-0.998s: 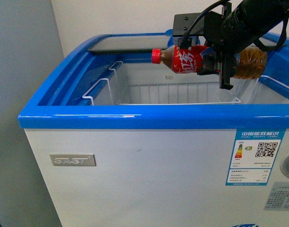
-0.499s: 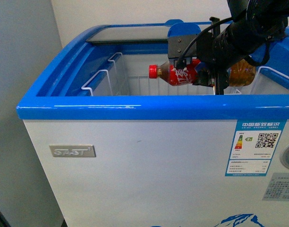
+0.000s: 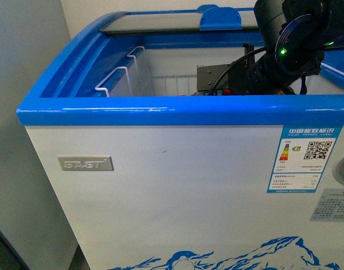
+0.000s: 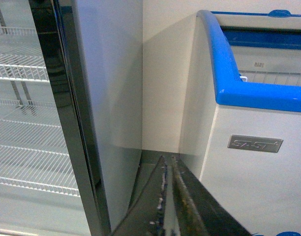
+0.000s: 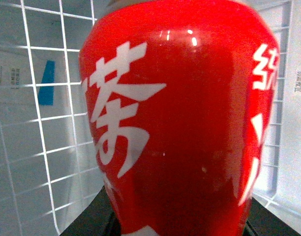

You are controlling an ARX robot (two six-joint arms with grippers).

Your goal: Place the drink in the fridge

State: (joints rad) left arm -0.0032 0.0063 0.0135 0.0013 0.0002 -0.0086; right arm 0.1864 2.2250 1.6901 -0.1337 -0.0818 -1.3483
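Observation:
The fridge (image 3: pixel 161 109) is a white chest cooler with a blue top rim, and its top is open. My right gripper (image 3: pixel 217 83) reaches down inside it, behind the front rim. In the front view the rim hides the drink. The right wrist view is filled by the drink bottle (image 5: pixel 180 123), red-labelled with white characters, and my right gripper (image 5: pixel 180 227) is shut on it. White wire basket mesh (image 5: pixel 37 123) stands right behind the bottle. My left gripper (image 4: pixel 167 196) is shut and empty, low beside the fridge's outer corner (image 4: pixel 229 73).
A white wire basket (image 3: pixel 118 79) hangs inside the fridge at the left. The glass lid (image 3: pixel 144 22) is slid to the back, with a blue handle (image 3: pixel 220 19). An upright glass-door cabinet (image 4: pixel 22 98) with white shelves stands beside the fridge, across a narrow gap (image 4: pixel 150 162).
My right arm has come down with the bottle, from above the rim into the fridge. The bottle has dropped out of sight behind the front rim.

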